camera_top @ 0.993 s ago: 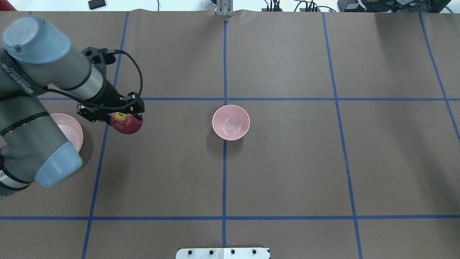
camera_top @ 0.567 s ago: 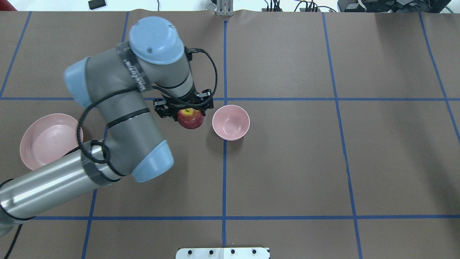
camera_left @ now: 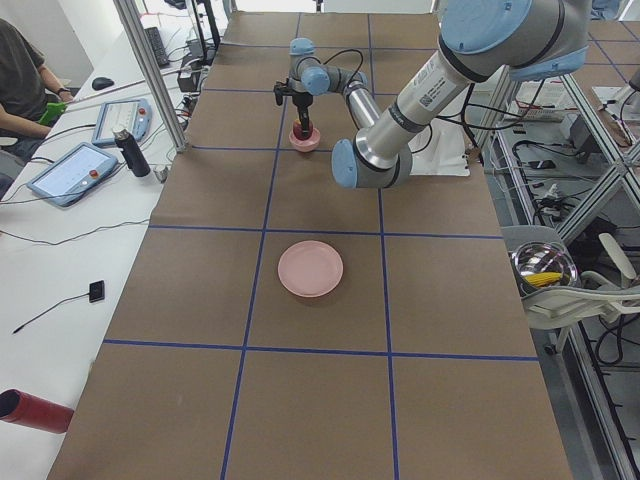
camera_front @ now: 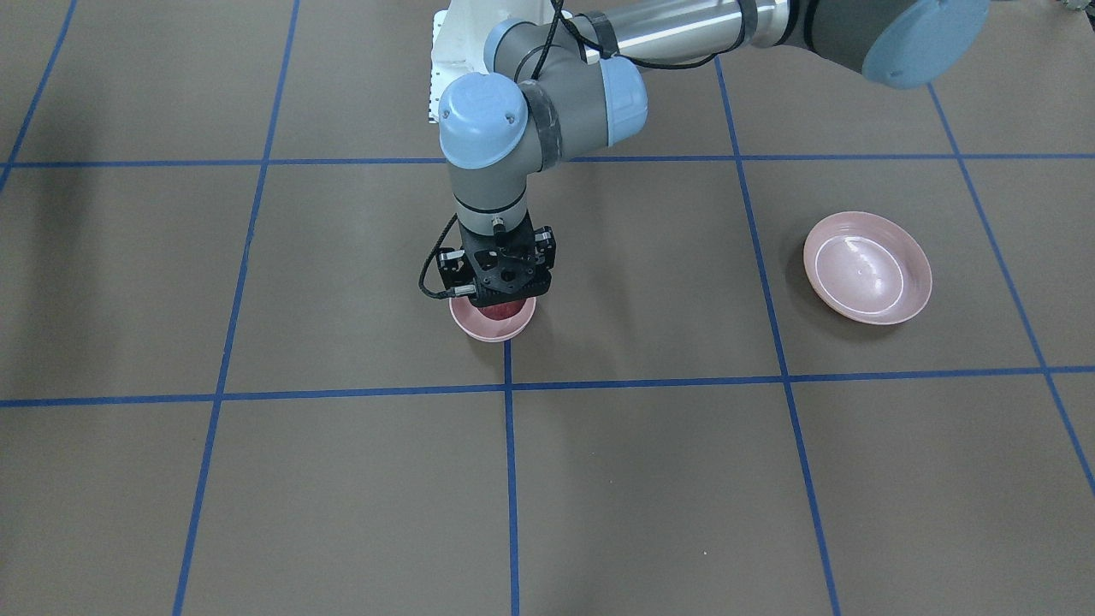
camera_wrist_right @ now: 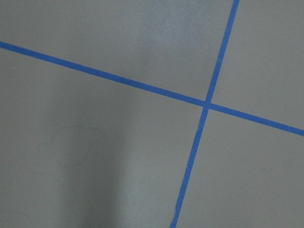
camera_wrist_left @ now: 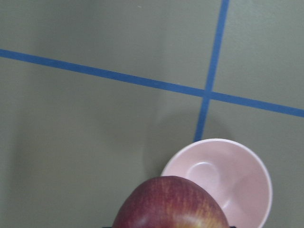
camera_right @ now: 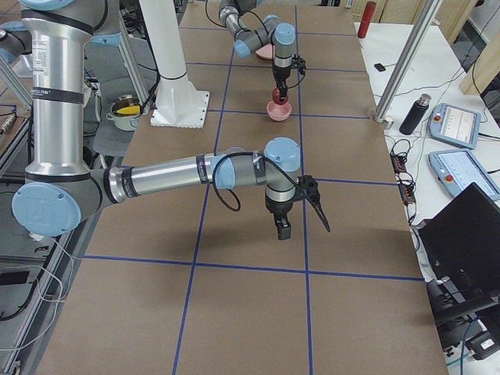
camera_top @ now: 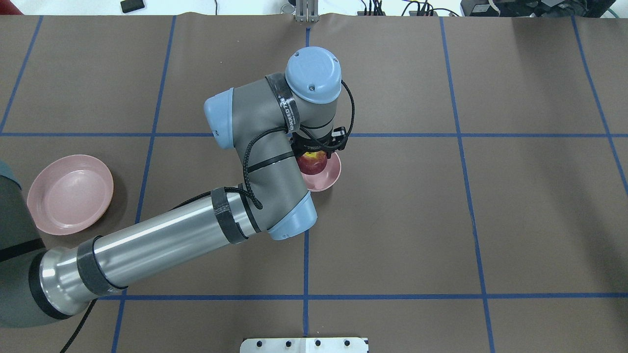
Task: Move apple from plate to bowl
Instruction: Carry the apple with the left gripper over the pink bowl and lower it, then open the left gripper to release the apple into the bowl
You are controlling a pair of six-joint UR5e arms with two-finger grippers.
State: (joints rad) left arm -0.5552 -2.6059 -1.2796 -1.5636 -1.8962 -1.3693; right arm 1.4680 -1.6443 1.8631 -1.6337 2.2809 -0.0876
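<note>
My left gripper [camera_top: 318,148] is shut on the dark red apple [camera_top: 313,162] and holds it directly over the small deep pink bowl [camera_top: 329,177] at the table's middle. In the front view the gripper [camera_front: 499,296] is low over the bowl [camera_front: 491,329], and only a red sliver of apple [camera_front: 503,310] shows at the rim. The left wrist view shows the apple [camera_wrist_left: 171,204] with the bowl [camera_wrist_left: 232,183] below it. The wide pink plate [camera_top: 70,193] lies empty at the far left. My right gripper [camera_right: 301,211] shows only in the right side view; it is empty, but I cannot tell whether it is open or shut.
The brown table cover [camera_top: 441,220] carries blue tape grid lines. The left arm's forearm [camera_top: 162,245] stretches across the left half between plate and bowl. A metal bracket [camera_top: 304,345] sits at the near edge. The right wrist view shows only a tape crossing [camera_wrist_right: 206,103].
My left arm has carried the apple to the right, from beside the plate across the table to over the bowl. The plate and bowl have not moved.
</note>
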